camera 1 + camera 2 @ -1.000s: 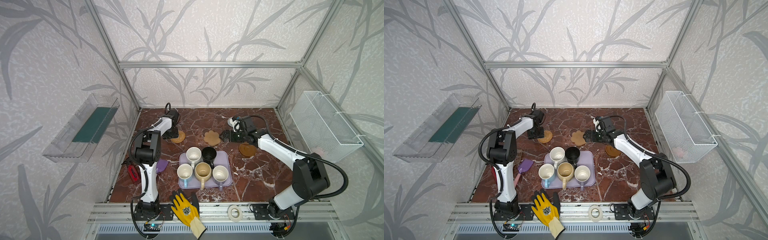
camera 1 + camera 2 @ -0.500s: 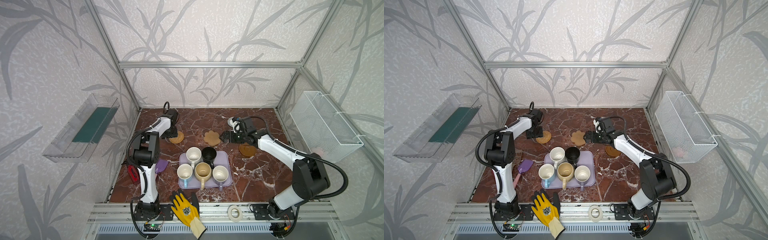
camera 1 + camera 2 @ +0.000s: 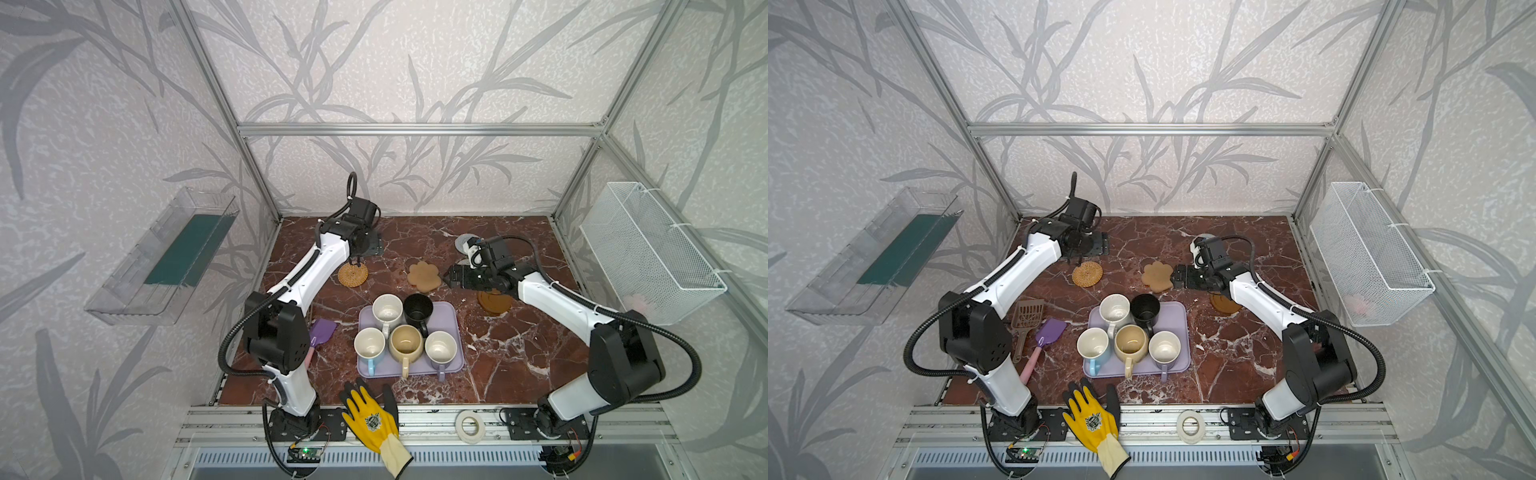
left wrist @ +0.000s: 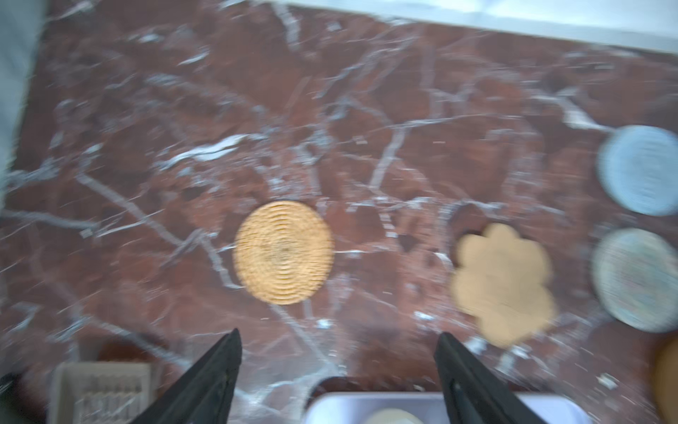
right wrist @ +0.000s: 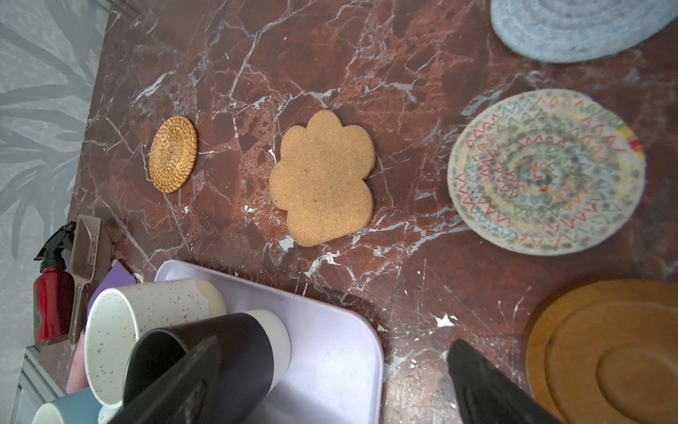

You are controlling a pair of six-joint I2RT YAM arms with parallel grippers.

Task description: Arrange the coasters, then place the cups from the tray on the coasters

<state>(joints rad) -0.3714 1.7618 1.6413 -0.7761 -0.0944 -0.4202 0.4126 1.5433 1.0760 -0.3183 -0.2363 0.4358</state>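
The orange rattan coaster (image 3: 353,275) (image 4: 283,252) lies flat at the back left. My left gripper (image 3: 356,261) (image 4: 337,352) hovers well above it, open and empty. The paw coaster (image 3: 424,275) (image 5: 324,178) lies mid-back, and my right gripper (image 3: 452,277) (image 5: 335,345) stands open and empty just right of it. Near it lie the cream rope coaster (image 5: 546,178), the grey-blue coaster (image 3: 464,241) (image 5: 576,25) and the brown disc (image 3: 493,302) (image 5: 616,352). On the lavender tray (image 3: 448,316) stand the white cup (image 3: 387,309), black cup (image 3: 418,307), light blue cup (image 3: 370,343), cream-yellow cup (image 3: 406,341) and lavender cup (image 3: 440,347).
A purple spatula (image 3: 1050,330) and a brown slotted scoop (image 3: 1027,318) lie left of the tray, with a red spray bottle (image 5: 51,293) beyond. A yellow glove (image 3: 370,415) and a white tape roll (image 3: 469,424) rest on the front rail. A wire basket (image 3: 648,253) hangs on the right wall.
My left gripper's jaws have spread wide and risen well clear of the orange coaster, which stays flat on the table. The right arm has barely moved.
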